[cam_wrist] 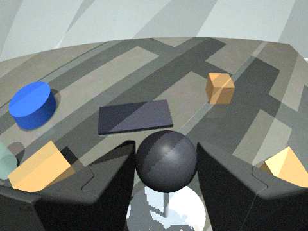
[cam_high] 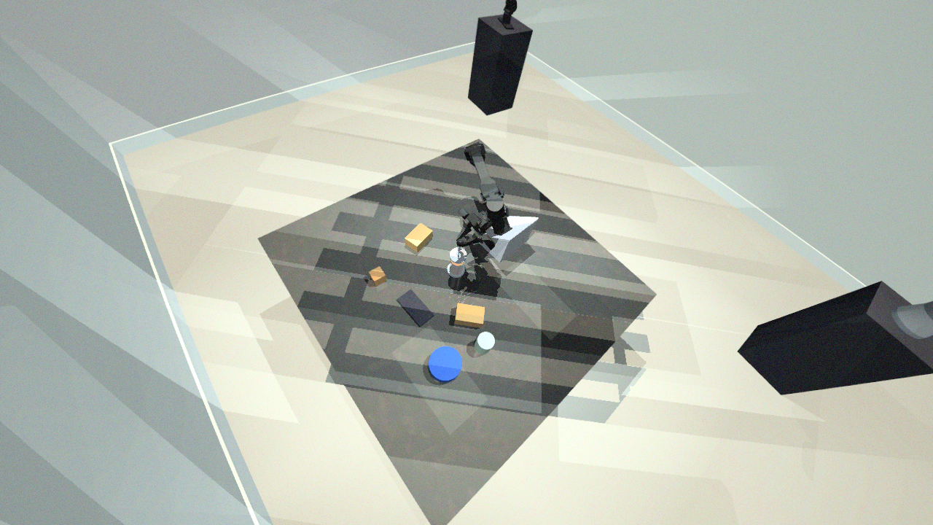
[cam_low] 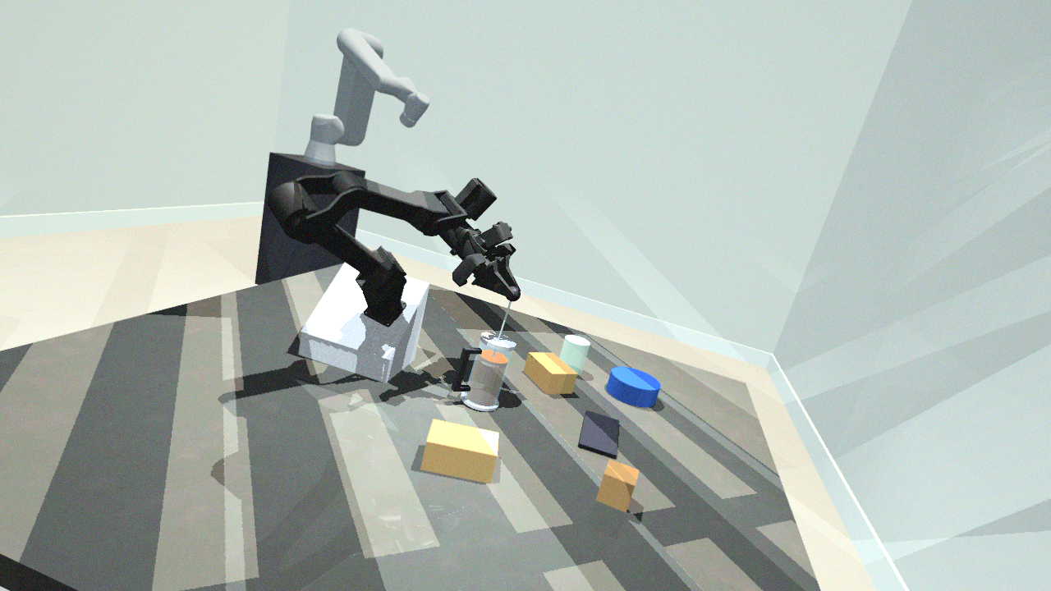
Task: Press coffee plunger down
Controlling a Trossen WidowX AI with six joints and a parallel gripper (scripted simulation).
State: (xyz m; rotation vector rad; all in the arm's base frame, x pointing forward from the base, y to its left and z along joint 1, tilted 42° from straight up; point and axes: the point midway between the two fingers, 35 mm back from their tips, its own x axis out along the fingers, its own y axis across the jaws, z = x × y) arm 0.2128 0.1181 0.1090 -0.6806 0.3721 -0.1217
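The coffee press (cam_high: 455,268) (cam_low: 484,386) stands upright, with a clear body and a black handle (cam_low: 464,369) on its left side in the exterior view. Its thin rod (cam_low: 505,319) still stands well out above the round lid (cam_low: 497,341) (cam_wrist: 189,208). An orange disc (cam_low: 491,358) shows inside the upper part of the body. The dark ball knob (cam_wrist: 166,163) tops the rod. My gripper (cam_low: 513,291) (cam_wrist: 166,149) is shut on the knob, one finger on each side in the wrist view, high above the lid. The fingers mostly hide the knob in the top and exterior views.
Two yellow blocks (cam_low: 461,451) (cam_low: 551,373), a pale green cylinder (cam_low: 575,353), a blue disc (cam_low: 632,387) (cam_wrist: 33,106), a dark flat slab (cam_low: 599,433) (cam_wrist: 135,117) and an orange cube (cam_low: 617,485) (cam_wrist: 220,88) lie around the press. A white wedge (cam_low: 334,345) is under the arm's base.
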